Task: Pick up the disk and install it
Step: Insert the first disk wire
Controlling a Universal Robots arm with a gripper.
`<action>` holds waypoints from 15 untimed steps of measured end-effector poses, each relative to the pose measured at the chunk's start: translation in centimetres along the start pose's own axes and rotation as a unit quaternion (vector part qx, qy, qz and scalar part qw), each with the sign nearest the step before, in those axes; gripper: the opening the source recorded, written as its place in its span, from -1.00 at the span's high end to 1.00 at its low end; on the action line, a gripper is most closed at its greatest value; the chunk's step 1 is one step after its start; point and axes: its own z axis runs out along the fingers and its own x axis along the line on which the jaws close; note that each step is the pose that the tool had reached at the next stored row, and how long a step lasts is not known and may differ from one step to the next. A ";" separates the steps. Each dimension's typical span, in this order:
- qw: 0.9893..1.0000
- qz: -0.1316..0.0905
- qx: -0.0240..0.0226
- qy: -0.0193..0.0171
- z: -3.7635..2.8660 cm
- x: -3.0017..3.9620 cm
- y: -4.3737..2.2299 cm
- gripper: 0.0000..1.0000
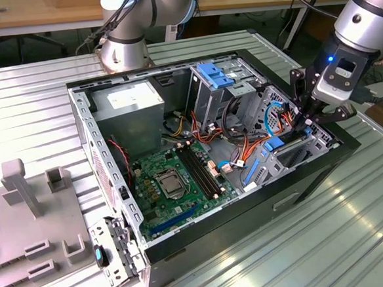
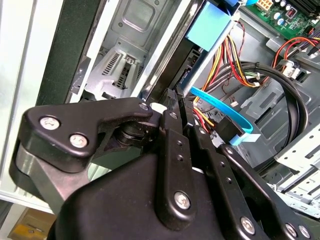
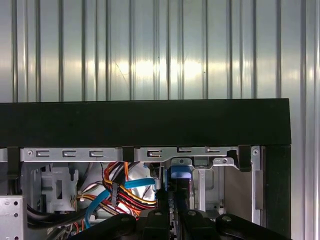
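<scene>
Pickup looks done. The gripper (image 1: 306,118) is down inside the open PC case (image 1: 249,219), at the corner on the exterior view's right, far from the PSU (image 1: 133,105) and past the motherboard (image 1: 174,181). In both wrist views the fingers (image 3: 158,219) sit close together with a thin slab on edge between them. I read that as the disk (image 3: 180,173), its blue rail end sticking out past the tips, so the tool looks clamped on it.

In the second wrist view the disk (image 2: 207,29) runs away from the gripper (image 2: 175,102) toward the sheet-metal bay wall. It is upright, with the wire bundle and a blue SATA cable (image 2: 235,117) just beside it.

My call is mid-install. The drive is in the bay area but I can't confirm it's seated, since the lower edge is hidden by the fingers and the harness. No cable seen plugged into it. The drive cage w/ blue latch (image 1: 216,76) is well apart and untouched.
</scene>
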 end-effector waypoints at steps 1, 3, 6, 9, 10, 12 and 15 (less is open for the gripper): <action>1.000 0.000 0.000 0.000 0.02 0.00 0.00 0.67; 1.000 0.000 0.000 0.000 0.07 0.00 0.00 0.67; 1.000 0.000 0.000 0.000 0.14 -0.01 0.00 0.67; 1.000 0.000 0.000 0.000 0.18 -0.01 0.00 0.67; 1.000 0.000 0.000 0.000 0.19 -0.01 0.00 0.67; 1.000 0.000 0.000 0.000 0.20 -0.01 0.00 0.67; 1.000 0.000 0.000 0.000 0.21 -0.04 0.00 0.67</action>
